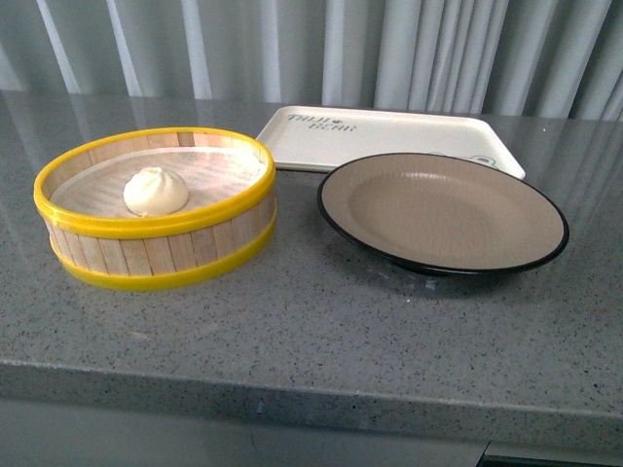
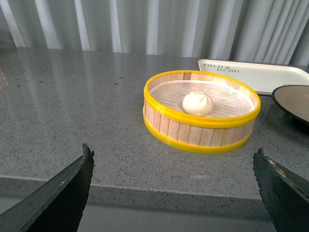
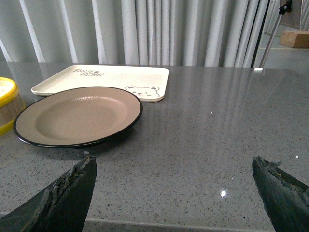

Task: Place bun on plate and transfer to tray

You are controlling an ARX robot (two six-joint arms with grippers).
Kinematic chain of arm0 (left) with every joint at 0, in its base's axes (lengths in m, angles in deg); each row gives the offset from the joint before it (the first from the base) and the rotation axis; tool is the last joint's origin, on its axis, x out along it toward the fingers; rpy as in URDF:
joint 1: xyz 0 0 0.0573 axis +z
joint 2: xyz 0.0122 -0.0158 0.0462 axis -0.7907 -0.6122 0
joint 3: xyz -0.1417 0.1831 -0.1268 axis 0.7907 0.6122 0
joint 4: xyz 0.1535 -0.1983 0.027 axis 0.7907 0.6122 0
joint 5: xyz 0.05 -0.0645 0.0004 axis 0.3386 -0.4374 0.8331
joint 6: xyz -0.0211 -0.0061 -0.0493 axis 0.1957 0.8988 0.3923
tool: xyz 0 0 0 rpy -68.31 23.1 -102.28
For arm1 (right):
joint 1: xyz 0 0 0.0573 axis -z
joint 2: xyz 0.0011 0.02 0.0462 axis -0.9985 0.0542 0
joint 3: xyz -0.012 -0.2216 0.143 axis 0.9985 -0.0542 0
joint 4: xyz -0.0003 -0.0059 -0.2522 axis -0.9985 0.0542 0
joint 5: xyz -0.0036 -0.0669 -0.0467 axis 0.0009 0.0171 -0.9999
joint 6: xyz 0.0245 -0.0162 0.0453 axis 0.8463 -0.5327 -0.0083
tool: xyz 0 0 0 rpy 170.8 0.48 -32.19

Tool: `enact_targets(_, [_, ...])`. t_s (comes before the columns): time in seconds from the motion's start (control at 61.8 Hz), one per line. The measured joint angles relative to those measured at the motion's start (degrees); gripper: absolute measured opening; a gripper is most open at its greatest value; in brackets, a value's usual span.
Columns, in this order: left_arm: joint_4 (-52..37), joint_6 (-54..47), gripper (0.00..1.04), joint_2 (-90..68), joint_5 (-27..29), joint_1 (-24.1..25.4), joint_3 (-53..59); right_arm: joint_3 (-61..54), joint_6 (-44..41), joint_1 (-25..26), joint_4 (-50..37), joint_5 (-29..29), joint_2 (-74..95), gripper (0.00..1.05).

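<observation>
The white pleated bun (image 1: 155, 191) lies inside a yellow-rimmed wooden steamer basket (image 1: 156, 255) at the left of the grey counter; it also shows in the left wrist view (image 2: 197, 103). The taupe plate (image 1: 443, 209) with a black rim stands empty to the basket's right, and shows in the right wrist view (image 3: 77, 116). The cream tray (image 1: 389, 136) with dark lettering lies behind the plate; its bear drawing shows in the right wrist view (image 3: 143, 90). My left gripper (image 2: 174, 181) is open and empty near the counter's front edge, short of the basket. My right gripper (image 3: 174, 186) is open and empty, short of the plate.
The basket (image 2: 200, 137) and the plate's rim (image 2: 289, 104) stand close together. Pleated grey curtains hang behind the counter. A stand and a box (image 3: 294, 38) show beyond the counter's far right. The counter's front edge (image 1: 311, 389) runs across the near side.
</observation>
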Motion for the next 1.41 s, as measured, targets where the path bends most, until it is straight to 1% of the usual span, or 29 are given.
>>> enact_targets(0.259, [0.00,0.00,0.98,0.00,0.00,0.00,0.00,0.00,0.00,-0.02,0.00,0.00,0.00,0.96])
enact_targets(0.307, [4.48,3.39,0.98,-2.34,2.64,-0.52,-1.49,0.00,0.00,-0.02,0.00,-0.02,0.00,0.96])
enact_targets(0.34, [9.07,8.15,0.98,-7.02,3.04,-0.59,-3.82,0.00,0.00,-0.02,0.00,-0.02,0.00,0.96])
enact_targets(0.372, [9.40,12.00,0.98,-11.39,2.84,-0.35,-5.27,0.00,0.00,0.00,0.00,-0.02,0.00,0.96])
enact_targets(0.388, [8.72,14.88,0.98,-14.16,2.45,-0.26,-6.03,0.00,0.00,-0.02,0.00,0.00,-0.02,0.96])
enact_targets(0.469, [2.64,20.35,0.98,-23.30,-0.07,-0.09,-8.61,0.00,0.00,-0.02,0.00,0.00,-0.02,0.96])
enact_targets(0.599, [-9.46,22.91,0.98,-35.04,-4.61,-2.71,-13.81,0.00,0.00,-0.02,0.00,-0.02,-0.04,0.96])
enact_targets(0.679, [-16.96,22.23,0.98,-43.67,-5.16,-5.44,-17.84,0.00,0.00,-0.02,0.00,-0.02,-0.04,0.96])
enact_targets(0.728, [-19.93,21.27,0.98,-48.76,-5.60,-6.84,-20.41,0.00,0.00,-0.02,0.00,0.00,-0.04,0.96])
enact_targets(0.841, [-21.31,17.97,0.98,-59.95,-4.63,-9.55,-27.71,0.00,0.00,-0.02,0.00,-0.02,-0.04,0.96])
enact_targets(0.938, [-18.27,14.69,0.98,-67.87,-3.87,-10.82,-35.50,0.00,0.00,-0.02,0.00,-0.02,-0.04,0.96])
enact_targets(1.084, [-13.92,9.60,0.98,-74.49,-2.91,-12.24,-44.13,0.00,0.00,-0.02,0.00,-0.02,-0.04,0.96])
enact_targets(1.165, [-10.82,6.08,0.98,-78.18,-1.40,-13.05,-49.13,0.00,0.00,-0.02,0.00,-0.02,-0.04,0.96])
enact_targets(1.407, [-4.48,0.72,0.98,-88.83,2.03,-15.04,-59.91,0.00,0.00,-0.02,0.00,0.00,-0.04,0.96])
